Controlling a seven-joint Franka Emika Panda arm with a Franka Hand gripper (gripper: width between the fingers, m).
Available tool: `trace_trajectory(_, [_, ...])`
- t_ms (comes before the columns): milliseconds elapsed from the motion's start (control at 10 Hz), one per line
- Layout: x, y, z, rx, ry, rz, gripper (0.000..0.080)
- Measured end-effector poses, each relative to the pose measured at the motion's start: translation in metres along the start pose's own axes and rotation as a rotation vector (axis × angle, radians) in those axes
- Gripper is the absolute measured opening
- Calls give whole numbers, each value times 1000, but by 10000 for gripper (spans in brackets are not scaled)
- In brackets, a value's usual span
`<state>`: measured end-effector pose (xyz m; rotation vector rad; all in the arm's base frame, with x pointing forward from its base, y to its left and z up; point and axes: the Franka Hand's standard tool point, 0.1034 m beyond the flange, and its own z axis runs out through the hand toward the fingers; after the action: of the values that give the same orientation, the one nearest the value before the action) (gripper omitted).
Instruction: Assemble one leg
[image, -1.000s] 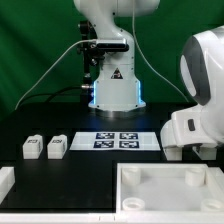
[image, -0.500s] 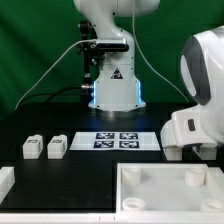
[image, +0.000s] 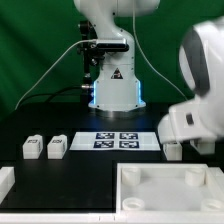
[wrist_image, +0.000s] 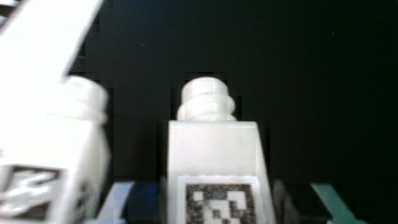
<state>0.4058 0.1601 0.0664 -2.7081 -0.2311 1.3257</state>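
In the wrist view a white leg (wrist_image: 219, 150) with a rounded peg end and a black-and-white tag stands between my gripper's (wrist_image: 228, 203) two fingers. The jaws are closed on the leg, gripping it. A second leg (wrist_image: 68, 150) stands close beside it. In the exterior view the arm's white housing (image: 200, 90) hangs at the right and hides the gripper. A leg (image: 172, 150) shows just beneath it. Two more legs (image: 32, 147) (image: 57, 147) stand at the left.
The marker board (image: 118, 139) lies in front of the robot base (image: 113, 85). The large white square panel (image: 165, 192) with raised rim lies at the front. A white part (image: 5, 183) sits at the front left edge.
The arm's white housing has shifted a little toward the exterior view's left and upward. The held leg has risen a little; the other legs, panel and marker board have not moved.
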Motion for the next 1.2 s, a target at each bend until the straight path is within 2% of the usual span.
trace_trajectory(200, [-24, 15, -33, 6, 47, -32, 287])
trace_trajectory(300, [-31, 21, -47, -3, 166, -25, 287])
trace_trajectory(400, [-34, 23, -45, -20, 273, -15, 287])
trace_trajectory(500, [-25, 25, -46, -31, 408, -11, 287])
trace_trajectory(600, [-29, 28, -46, -43, 467, -9, 287])
trace_trajectory(700, [-22, 38, -78, -74, 586, -52, 287])
trace_trajectory(800, [-24, 49, -118, -91, 699, -81, 287])
trace_trajectory(900, [-22, 53, -150, -94, 816, -88, 287])
trace_trajectory(1000, [-19, 56, -174, -97, 948, -94, 287])
trace_trajectory(1100, [-17, 58, -168, -110, 1051, -89, 287])
trace_trajectory(1200, [-18, 61, -158, -122, 1091, -88, 287])
